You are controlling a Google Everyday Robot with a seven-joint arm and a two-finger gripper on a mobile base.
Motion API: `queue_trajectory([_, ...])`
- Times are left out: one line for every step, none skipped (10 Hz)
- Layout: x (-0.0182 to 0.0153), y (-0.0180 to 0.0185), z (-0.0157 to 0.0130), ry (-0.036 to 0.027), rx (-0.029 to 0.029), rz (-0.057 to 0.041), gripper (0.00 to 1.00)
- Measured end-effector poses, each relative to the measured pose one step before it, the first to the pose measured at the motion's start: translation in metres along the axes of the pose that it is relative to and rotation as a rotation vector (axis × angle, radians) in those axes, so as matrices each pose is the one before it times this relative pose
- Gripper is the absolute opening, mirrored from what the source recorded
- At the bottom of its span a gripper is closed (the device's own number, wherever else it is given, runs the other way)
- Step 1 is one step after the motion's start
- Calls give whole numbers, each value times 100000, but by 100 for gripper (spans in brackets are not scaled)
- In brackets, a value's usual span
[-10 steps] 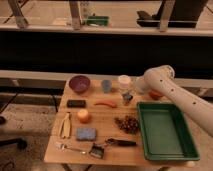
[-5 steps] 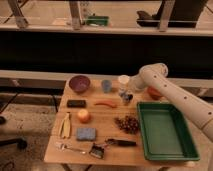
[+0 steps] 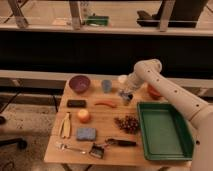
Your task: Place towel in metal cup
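Observation:
The metal cup (image 3: 127,98) is small and dark grey. It stands on the wooden table (image 3: 107,125) to the right of the light-blue cup (image 3: 106,86) and in front of the white round container (image 3: 122,79). My gripper (image 3: 125,92) reaches in from the right on the white arm (image 3: 165,90) and hangs right over the metal cup, covering its top. I cannot make out a towel as a separate thing; whatever is at the gripper's tip is hidden against the cup.
A green tray (image 3: 162,131) fills the table's right side. A purple bowl (image 3: 80,83), black block (image 3: 76,103), red-orange carrot-like piece (image 3: 105,104), orange fruit (image 3: 84,116), banana (image 3: 65,125), blue sponge (image 3: 86,133), grapes (image 3: 128,123), fork (image 3: 70,147) and brush (image 3: 97,150) lie about. An orange object (image 3: 152,93) sits behind the arm.
The arm has swung left and down from the table's back right. The gripper has moved only a little, to right over the metal cup.

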Motion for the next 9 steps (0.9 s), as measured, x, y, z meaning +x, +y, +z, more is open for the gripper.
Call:
queue_trajectory([354, 131, 21, 558, -551, 404, 0])
queue_trajectory([269, 11, -164, 670, -219, 626, 0])
queue_trajectory([256, 134, -115, 470, -260, 520, 0])
queue_trajectory([249, 186, -215, 561, -229, 472, 0])
queue_trajectory([-47, 120, -161, 254, -253, -159, 0])
queue_trajectory([-235, 69, 20, -65, -334, -458, 0])
queue_trajectory([-529, -101, 28, -125, -298, -1097, 0])
queue_trajectory([-331, -17, 41, -216, -173, -593, 0])
queue_trajectory([-332, -53, -68, 12, -230, -711, 5])
